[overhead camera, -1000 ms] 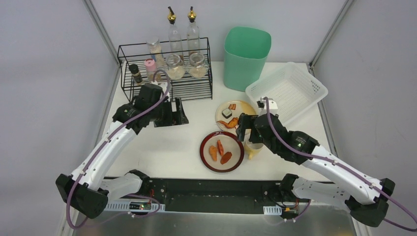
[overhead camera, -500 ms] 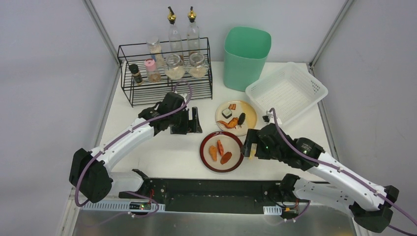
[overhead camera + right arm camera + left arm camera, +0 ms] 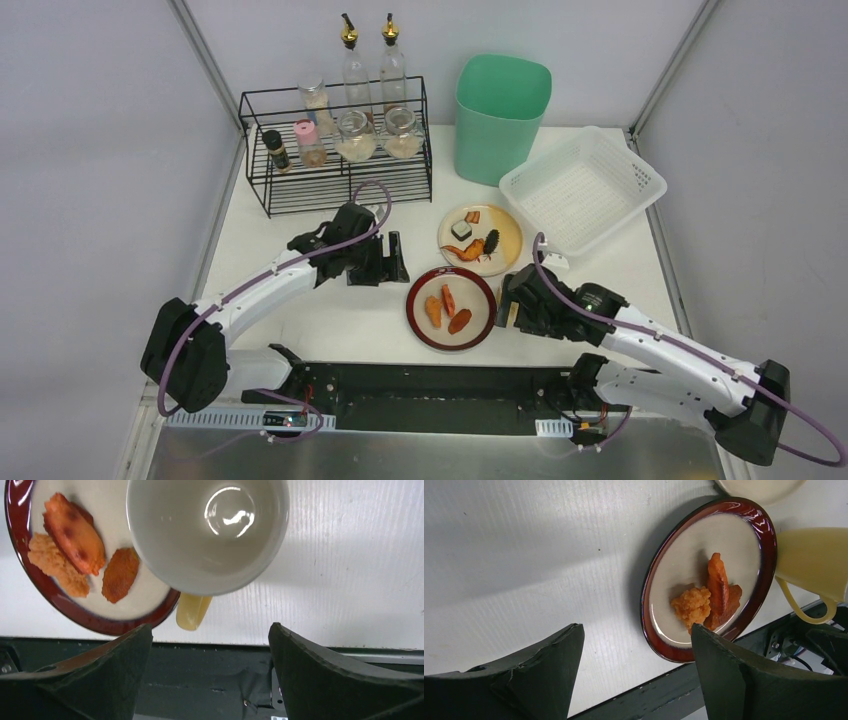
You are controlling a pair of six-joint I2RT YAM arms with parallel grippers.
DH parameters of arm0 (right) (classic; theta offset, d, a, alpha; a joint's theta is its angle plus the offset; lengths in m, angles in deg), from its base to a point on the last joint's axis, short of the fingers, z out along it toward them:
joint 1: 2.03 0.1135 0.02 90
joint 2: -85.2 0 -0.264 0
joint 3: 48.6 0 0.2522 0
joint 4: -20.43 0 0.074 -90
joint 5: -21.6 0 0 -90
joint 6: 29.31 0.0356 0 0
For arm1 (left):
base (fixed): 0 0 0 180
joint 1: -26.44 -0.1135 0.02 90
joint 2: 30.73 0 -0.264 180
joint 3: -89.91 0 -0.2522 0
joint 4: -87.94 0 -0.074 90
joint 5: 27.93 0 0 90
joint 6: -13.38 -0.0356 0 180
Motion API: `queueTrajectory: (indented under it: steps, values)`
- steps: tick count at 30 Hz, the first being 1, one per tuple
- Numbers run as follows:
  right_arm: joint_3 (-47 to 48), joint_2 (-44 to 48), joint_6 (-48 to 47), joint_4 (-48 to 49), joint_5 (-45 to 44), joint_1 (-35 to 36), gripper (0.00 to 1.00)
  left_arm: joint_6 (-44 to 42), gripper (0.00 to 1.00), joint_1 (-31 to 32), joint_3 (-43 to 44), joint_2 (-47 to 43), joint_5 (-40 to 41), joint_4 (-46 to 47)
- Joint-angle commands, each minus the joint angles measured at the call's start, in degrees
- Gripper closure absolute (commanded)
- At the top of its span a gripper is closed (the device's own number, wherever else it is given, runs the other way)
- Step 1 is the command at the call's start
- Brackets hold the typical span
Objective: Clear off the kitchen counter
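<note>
Reaching for mug [image 3: 207, 535], seemingly; right fingers [image 3: 100, 680] spread, empty, above it, beside red-rimmed plate [image 3: 411, 307] near front edge of tabletop [image 3: 335, 318]; left fingers [image 3: 524, 680] spread, empty; next: lower, pinch mug's wall.

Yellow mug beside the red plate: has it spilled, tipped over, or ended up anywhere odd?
Nothing has spilled: the yellow mug stands upright and empty. The only oddity is that it sits tight against the rim of the red plate; whether they touch, I cannot tell.
</note>
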Motion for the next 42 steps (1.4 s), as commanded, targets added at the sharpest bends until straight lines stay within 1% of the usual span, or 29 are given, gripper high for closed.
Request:
queueTrajectory:
  steps: [1, 6, 13, 19, 26, 29, 30, 31, 32, 38, 42]
  values:
    - [0.1, -3.1, 2.8, 4.7, -6.7, -0.1, 0.11, 0.5, 0.20, 0.2, -1.8, -2.7, -1.4, 1.9]
    - [0.0, -5.9, 4.3, 8.5, -10.3, 0.0, 0.15, 0.3, 0.20, 0.2, -3.3, -3.4, -1.5, 2.2]
    - [1.3, -8.2, 4.8, 8.4, -11.6, 0.0, 0.30, 0.1, 0.20, 0.2, -4.8, -4.6, -1.4, 2.5]
    - [1.3, -10.4, 4.7, 6.6, -11.1, -0.1, 0.45, -0.1, 0.20, 0.2, -5.3, -4.6, -1.3, 2.7]
    - [1.5, -11.0, 5.3, 4.7, -12.9, 0.0, 0.67, -0.1, 0.20, 0.2, -5.5, -4.4, -1.7, 3.3]
    - [2.2, -10.8, 5.5, 3.3, -13.8, 0.1, 0.78, -0.1, 0.20, 0.2, -5.6, -4.3, -2.0, 3.5]
    - [2.3, -10.5, 5.4, 3.2, -13.9, 0.1, 0.83, -0.1, 0.20, 0.2, -5.7, -4.3, -1.9, 3.6]
    - [2.5, -10.2, 5.2, 3.1, -14.0, 0.0, 0.90, -0.1, 0.20, 0.2, -5.7, -4.3, -1.9, 3.6]
    - [2.8, -10.0, 4.8, 3.1, -14.1, 0.1, 1.00, -0.1, 0.20, 0.2, -5.7, -4.2, -2.0, 3.6]
    - [7.3, -9.8, 2.3, -0.8, -16.0, 1.1, 1.00, -0.1, 0.20, 0.2, -5.8, -4.1, -1.9, 3.7]
    - [13.1, -8.2, 0.1, -4.1, -18.7, 1.3, 1.00, -0.2, 0.20, 0.2, -5.8, -3.8, -1.9, 3.7]
